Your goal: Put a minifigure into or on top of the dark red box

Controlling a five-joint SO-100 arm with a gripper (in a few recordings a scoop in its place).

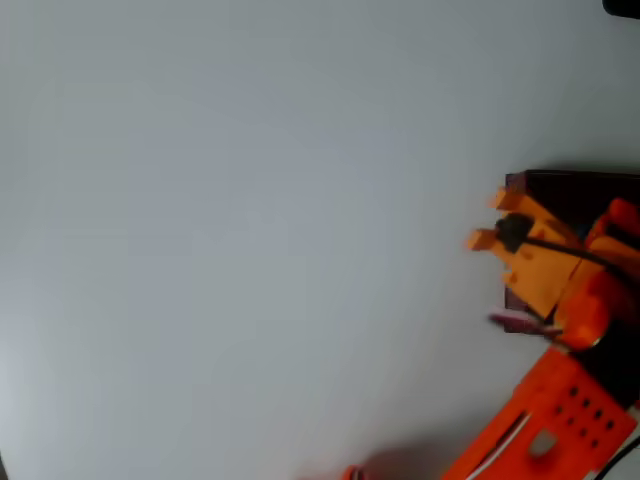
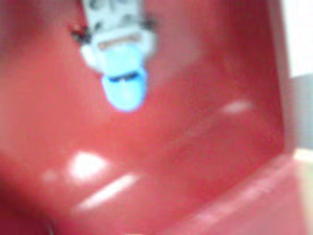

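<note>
The tiny blue-headed plastic minifigure (image 2: pixel 122 73) lies on the glossy dark red box (image 1: pixel 570 190) floor, by the desk's right edge. The orange gripper (image 1: pixel 490 222) does not pinch it.

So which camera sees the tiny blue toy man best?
The wrist view: the minifigure shows big there, though blurry, blue head pointing down, in the dark red box. In the overhead view the orange arm sits over the box and I can't make him out.

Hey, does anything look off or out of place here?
Nothing stands out. The minifigure lies inside the box, and the tool hangs at the box's left rim in the overhead view.
</note>
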